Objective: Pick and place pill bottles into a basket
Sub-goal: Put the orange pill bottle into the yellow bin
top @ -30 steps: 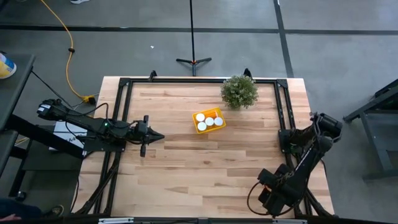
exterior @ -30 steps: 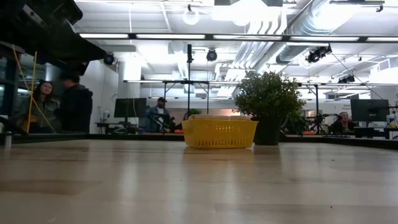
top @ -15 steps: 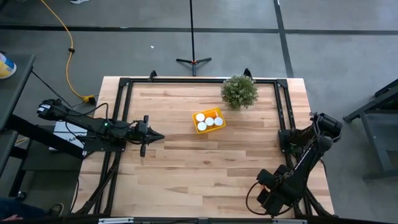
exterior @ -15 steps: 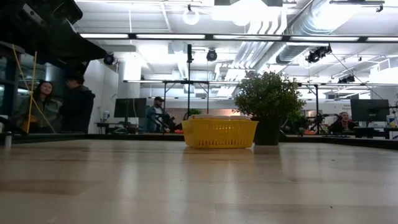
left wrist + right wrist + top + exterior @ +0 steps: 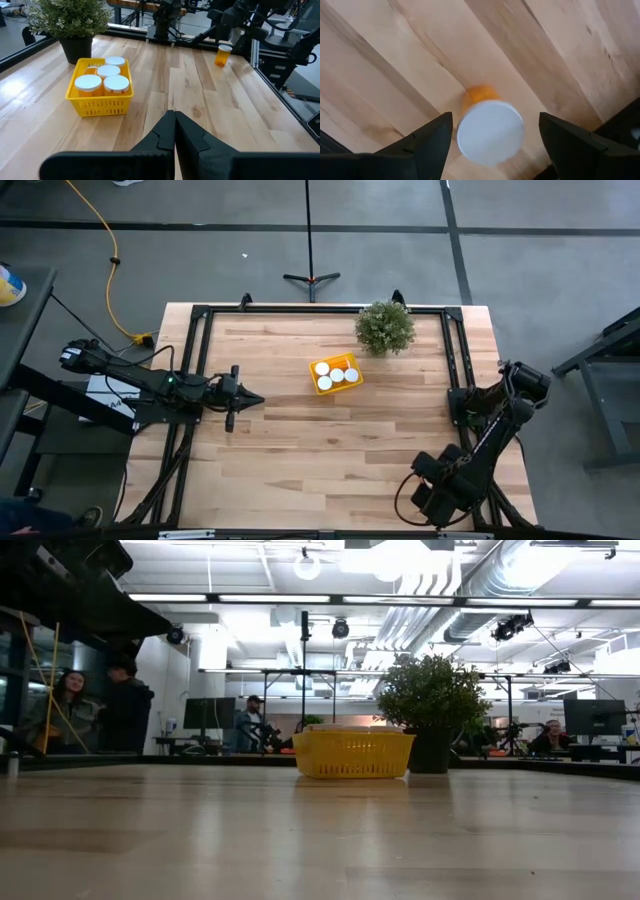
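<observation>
The yellow basket [image 5: 336, 374] stands on the table near its middle, in front of the plant. It holds several white-capped pill bottles [image 5: 104, 77] and also shows in the low view [image 5: 352, 754]. One more orange pill bottle [image 5: 489, 129] stands upright on the table near the near right corner. My right gripper [image 5: 495, 121] hangs above it, pointing down and open, with one finger on either side of the white cap and clear of it. In the high view the right arm [image 5: 440, 485] hides this bottle. It also shows in the left wrist view [image 5: 223, 54]. My left gripper [image 5: 174, 117] is shut and empty at the table's left [image 5: 256, 398].
A bushy green potted plant [image 5: 385, 327] stands just behind the basket toward the far right. A black frame rail [image 5: 320, 310] runs along the table's far and side edges. People stand in the room beyond the table [image 5: 95, 705].
</observation>
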`<state>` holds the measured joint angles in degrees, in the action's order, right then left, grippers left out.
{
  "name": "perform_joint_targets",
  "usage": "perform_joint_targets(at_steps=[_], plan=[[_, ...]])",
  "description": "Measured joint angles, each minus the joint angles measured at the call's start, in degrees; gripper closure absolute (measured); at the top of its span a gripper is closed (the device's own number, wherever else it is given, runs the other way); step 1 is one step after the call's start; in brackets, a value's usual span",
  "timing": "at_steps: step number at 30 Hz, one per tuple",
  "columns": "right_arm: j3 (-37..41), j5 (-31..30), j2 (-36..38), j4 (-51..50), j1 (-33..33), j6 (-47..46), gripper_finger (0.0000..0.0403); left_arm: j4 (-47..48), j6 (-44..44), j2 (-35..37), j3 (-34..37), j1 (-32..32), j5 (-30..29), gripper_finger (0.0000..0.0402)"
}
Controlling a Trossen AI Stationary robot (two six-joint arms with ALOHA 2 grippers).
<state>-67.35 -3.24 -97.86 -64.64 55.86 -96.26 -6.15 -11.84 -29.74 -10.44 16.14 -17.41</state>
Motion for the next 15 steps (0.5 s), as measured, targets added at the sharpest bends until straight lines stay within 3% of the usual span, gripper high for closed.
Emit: perform_joint_targets(at_steps=[10, 15], plan=[[0.1, -0.9, 0.0, 0.5, 0.0, 0.7, 0.0116, 0.0, 0.0, 0.0, 0.0, 0.0, 0.0, 0.0355], [4.0, 0.5, 0.0, 4.7, 0.0, 1.2, 0.0116, 0.0, 0.0, 0.0, 0.0, 0.0, 0.0, 0.0355]])
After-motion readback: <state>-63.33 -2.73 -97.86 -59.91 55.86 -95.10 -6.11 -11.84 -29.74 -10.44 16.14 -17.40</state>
